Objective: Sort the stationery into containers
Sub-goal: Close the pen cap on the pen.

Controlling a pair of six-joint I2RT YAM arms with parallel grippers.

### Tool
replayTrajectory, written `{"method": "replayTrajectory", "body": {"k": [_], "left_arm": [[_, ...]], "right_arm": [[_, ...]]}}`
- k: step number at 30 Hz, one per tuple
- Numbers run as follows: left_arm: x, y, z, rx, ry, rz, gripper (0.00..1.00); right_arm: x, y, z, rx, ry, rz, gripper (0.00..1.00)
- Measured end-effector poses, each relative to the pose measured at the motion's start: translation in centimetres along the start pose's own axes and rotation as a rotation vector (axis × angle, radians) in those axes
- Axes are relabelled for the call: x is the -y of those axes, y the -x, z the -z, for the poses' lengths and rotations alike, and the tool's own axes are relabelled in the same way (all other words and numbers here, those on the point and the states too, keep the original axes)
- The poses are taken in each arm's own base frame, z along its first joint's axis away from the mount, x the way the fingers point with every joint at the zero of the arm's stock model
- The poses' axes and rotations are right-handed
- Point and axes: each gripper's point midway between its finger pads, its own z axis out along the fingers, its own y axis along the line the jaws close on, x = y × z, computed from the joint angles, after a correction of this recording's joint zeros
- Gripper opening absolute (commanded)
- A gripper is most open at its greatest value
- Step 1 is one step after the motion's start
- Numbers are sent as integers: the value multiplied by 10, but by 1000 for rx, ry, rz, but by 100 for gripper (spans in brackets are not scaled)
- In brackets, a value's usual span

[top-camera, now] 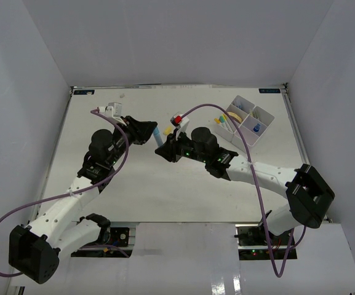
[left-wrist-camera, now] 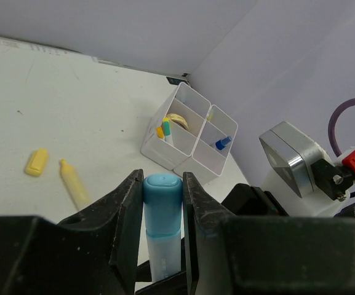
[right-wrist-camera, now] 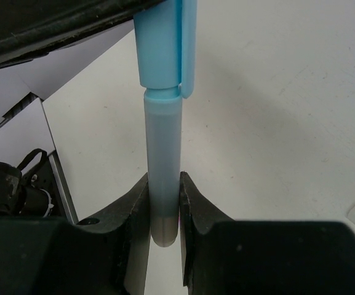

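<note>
A light-blue marker [top-camera: 157, 136] is held off the table between both grippers. My left gripper [left-wrist-camera: 163, 176] is shut on its blue cap [left-wrist-camera: 162, 195]. My right gripper [right-wrist-camera: 163, 179] is shut on the pale barrel [right-wrist-camera: 163, 147] near its rear end. In the top view the left gripper [top-camera: 149, 133] and right gripper [top-camera: 164, 148] meet at mid-table. The cap sits on the barrel with a small gap showing at the joint. The white four-compartment containers tray [top-camera: 246, 120] stands at the back right and holds a tan ring, yellow and green pieces, and a small blue-capped bottle [left-wrist-camera: 223, 142].
A yellow marker body [left-wrist-camera: 74, 183] and its loose yellow cap [left-wrist-camera: 36, 161] lie on the table left of the tray [left-wrist-camera: 165, 155]. Grey walls close in the table on three sides. Purple cables loop off both arms.
</note>
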Motion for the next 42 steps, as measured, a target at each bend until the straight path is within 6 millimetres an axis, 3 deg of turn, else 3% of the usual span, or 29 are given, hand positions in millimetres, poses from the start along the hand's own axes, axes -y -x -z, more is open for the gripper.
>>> {"method": "replayTrajectory", "body": {"k": [12,23,42], "left_arm": [[0,-5,-13,-5,41,12,24],[1,-5,-15,9,28,-13,9],[9,-4,-29,71,29,-37,0]], "right_arm": [[12,4,0,20,-63,23,8],[18,9,1,17,-47,42,8],[26,24,3,-53,-27,35,8]]}}
